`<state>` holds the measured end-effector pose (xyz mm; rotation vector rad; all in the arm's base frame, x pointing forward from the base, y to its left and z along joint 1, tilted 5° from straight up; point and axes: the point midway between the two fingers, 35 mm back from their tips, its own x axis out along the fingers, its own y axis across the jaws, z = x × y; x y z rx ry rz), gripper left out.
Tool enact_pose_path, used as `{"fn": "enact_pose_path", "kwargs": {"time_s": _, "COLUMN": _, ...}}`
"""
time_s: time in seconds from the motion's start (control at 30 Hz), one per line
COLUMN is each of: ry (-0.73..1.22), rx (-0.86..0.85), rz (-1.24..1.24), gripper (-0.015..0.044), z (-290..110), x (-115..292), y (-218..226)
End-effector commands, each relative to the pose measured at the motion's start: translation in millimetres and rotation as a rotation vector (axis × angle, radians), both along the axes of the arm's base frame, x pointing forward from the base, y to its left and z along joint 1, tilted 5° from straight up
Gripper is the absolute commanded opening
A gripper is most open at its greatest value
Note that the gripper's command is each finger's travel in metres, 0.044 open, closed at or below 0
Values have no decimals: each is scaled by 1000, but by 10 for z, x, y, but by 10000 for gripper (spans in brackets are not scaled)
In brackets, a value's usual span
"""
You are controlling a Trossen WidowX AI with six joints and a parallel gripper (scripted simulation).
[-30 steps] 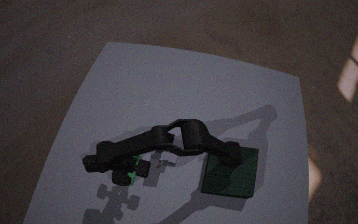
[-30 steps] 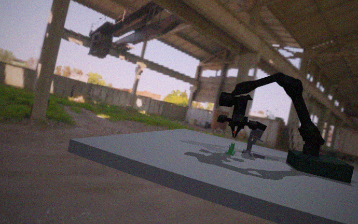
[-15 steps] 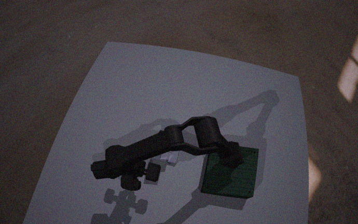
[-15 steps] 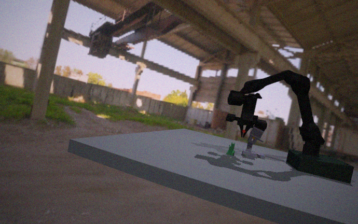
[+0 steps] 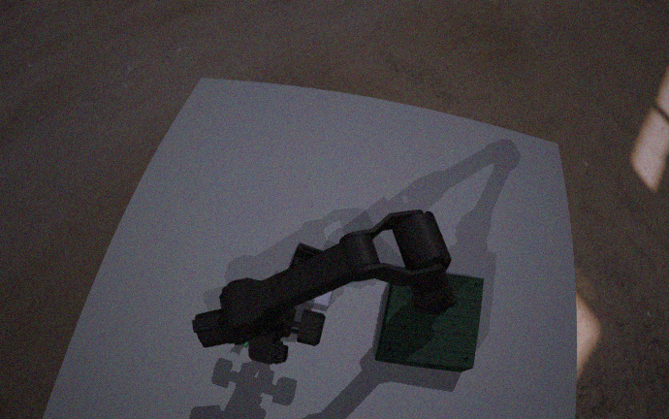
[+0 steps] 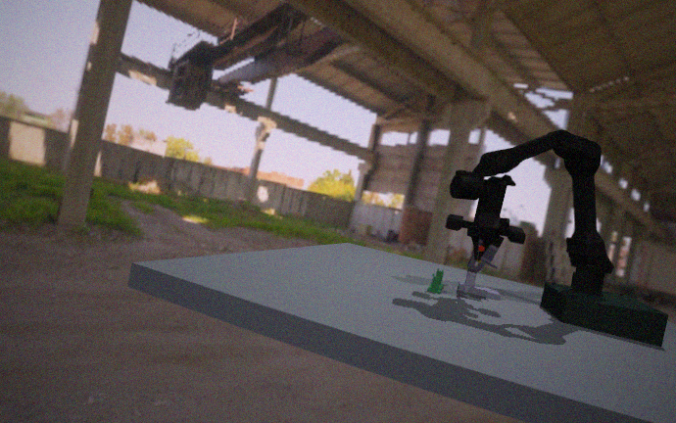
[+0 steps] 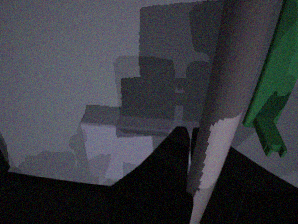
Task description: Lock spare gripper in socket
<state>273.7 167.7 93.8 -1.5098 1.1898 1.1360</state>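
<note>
My gripper [image 5: 267, 349] [image 6: 480, 252] [image 7: 200, 157] is shut on the lock pin [image 7: 226, 63], a long grey rod with a red end [image 6: 481, 246]. In the wrist view the pin runs from between my dark fingers up to the top right. The spare gripper [image 6: 436, 282] [image 7: 273, 92] [image 5: 245, 341] is green and stands on the table just left of my gripper. The pale grey mount [image 6: 471, 286] [image 5: 323, 299] stands right below and beside my gripper. Its socket is hidden by my arm. I cannot tell whether the pin touches the mount.
The arm's dark green base plate [image 5: 430, 330] [image 6: 603, 313] sits at the table's right side. The grey table [image 5: 246, 162] [image 6: 279, 278] ends in an edge near the camera in the exterior view. Bare ground lies around it.
</note>
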Motion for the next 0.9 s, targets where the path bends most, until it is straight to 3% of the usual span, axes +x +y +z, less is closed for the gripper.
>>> {"fn": "enact_pose_path", "kwargs": {"time_s": 0.0, "ry": 3, "rx": 2, "rz": -6, "gripper": 0, "z": -11, "x": -82, "y": -18}}
{"fn": "enact_pose_path", "kwargs": {"time_s": 0.43, "ry": 3, "rx": 5, "rz": -6, "gripper": 0, "z": -507, "x": -42, "y": 20}}
{"fn": "enact_pose_path", "kwargs": {"time_s": 0.87, "ry": -1, "rx": 6, "rz": -8, "gripper": 0, "z": -516, "x": -37, "y": -52}}
